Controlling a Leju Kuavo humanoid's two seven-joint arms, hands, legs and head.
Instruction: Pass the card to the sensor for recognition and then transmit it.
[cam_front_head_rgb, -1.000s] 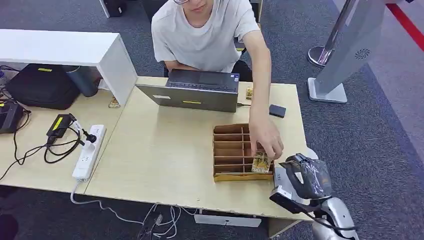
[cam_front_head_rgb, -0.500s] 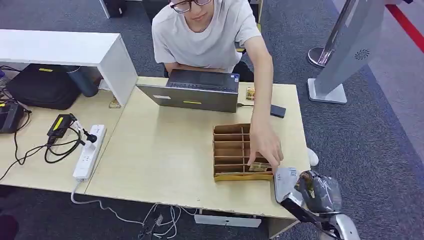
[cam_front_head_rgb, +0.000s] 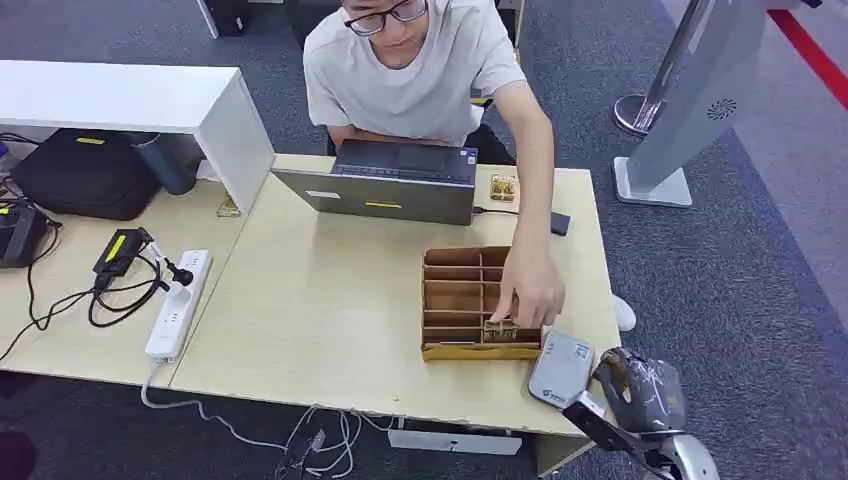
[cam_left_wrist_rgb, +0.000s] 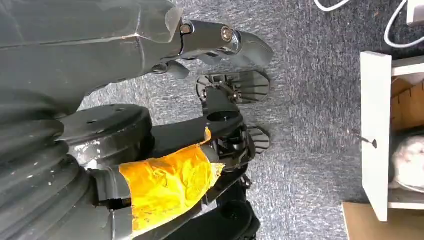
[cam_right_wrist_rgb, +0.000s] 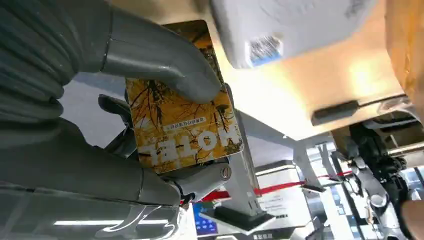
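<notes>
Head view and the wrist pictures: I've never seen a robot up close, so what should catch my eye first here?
First, the yellow card with tree artwork, pinched in the robot's right hand off the table's front right corner. Beside it on the table lies a grey sensor. A person's hand reaches from across the table into a wooden divided box with another card inside.

A grey-blue carpeted floor (cam_front_head_rgb: 760, 280) is seen around a light wooden table (cam_front_head_rgb: 320, 300) at centre frame. A second wooden desk (cam_front_head_rgb: 80, 320) adjoins it at lower left, and a white shelf unit (cam_front_head_rgb: 130, 100) is positioned at upper left. A grey stand on a white base (cam_front_head_rgb: 655, 185) is located at upper right, beside a red barrier belt (cam_front_head_rgb: 815, 45).
</notes>
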